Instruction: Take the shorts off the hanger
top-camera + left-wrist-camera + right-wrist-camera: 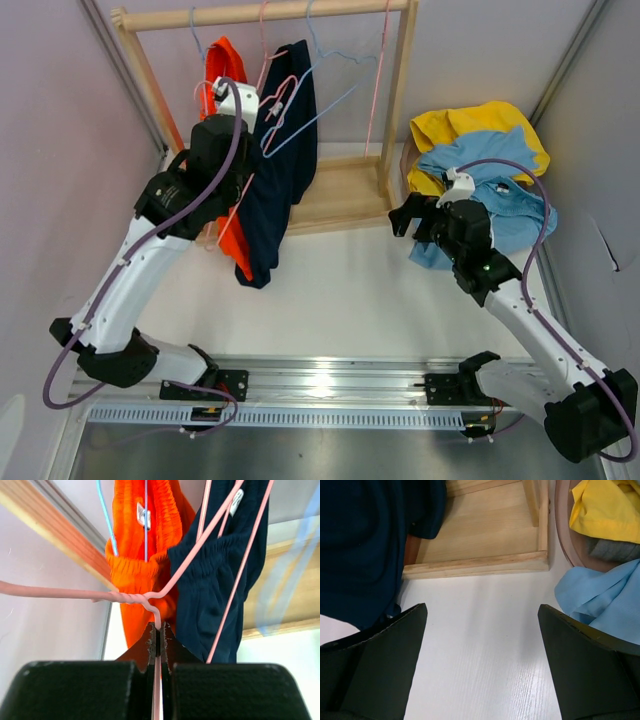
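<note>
Navy shorts [285, 180] hang on a pink wire hanger [283, 95] in front of the wooden rack [270, 14]. Orange shorts [222, 60] hang beside them on the left, on a blue hanger. My left gripper [258, 108] is shut on the pink hanger's wire, just below its twisted neck [130, 596]; in the left wrist view the jaws [159, 630] pinch the wire, with the navy shorts [215, 590] at right and the orange shorts [150, 530] at left. My right gripper [405, 215] is open and empty above the table [481, 610], right of the navy shorts [365, 540].
A pile of yellow [480, 130] and light blue [500, 190] clothes lies at the right, close to my right gripper. An empty blue hanger [330, 70] hangs on the rail. The rack's wooden base [480, 535] lies ahead of my right gripper.
</note>
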Controlling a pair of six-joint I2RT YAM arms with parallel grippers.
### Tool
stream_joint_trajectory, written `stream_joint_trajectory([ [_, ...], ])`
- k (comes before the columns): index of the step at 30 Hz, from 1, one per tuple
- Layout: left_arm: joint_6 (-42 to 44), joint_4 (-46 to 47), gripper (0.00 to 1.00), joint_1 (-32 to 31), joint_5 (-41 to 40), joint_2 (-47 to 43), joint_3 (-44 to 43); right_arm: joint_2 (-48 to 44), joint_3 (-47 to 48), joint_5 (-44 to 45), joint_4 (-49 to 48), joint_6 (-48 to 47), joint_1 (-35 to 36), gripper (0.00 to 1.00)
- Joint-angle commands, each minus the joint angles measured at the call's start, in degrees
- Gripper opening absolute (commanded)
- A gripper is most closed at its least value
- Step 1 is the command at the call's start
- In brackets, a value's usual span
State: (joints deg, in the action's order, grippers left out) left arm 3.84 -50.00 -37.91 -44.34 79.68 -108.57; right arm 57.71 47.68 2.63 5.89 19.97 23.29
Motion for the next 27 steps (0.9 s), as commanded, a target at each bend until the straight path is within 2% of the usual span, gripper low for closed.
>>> stream_joint_trajectory([
  [1, -1.29, -0.8, 0.0, -0.23, -2.16, -2.95, 2.04, -1.55, 0.83, 2.02, -0.09, 0.78, 1.58, 1.0],
  [7, -2.69, -2.3, 0.0, -0.23, -1.99, -7.86, 3.64, -1.38, 1.8, 3.87, 0.79, 0.78, 4.04, 1.0],
  [13, -4.81, -6.16, 0.0, -0.59, -1.98, -12.79, -1.46, -0.94, 2.33, 5.54, 1.4, 0.6, 5.71, 1.0],
  [19, -3.92, -6.07, 0.0, -0.5, -8.21, -17.8, 1.78, -1.02, 2.33, 5.63, 1.4, 0.6, 6.15, 1.0],
  [27, 1.52, -2.74, 0.0, -0.15, -22.27, -17.55, 5.22, -0.94, 2.42, 5.37, 1.05, 0.34, 6.6, 1.0],
])
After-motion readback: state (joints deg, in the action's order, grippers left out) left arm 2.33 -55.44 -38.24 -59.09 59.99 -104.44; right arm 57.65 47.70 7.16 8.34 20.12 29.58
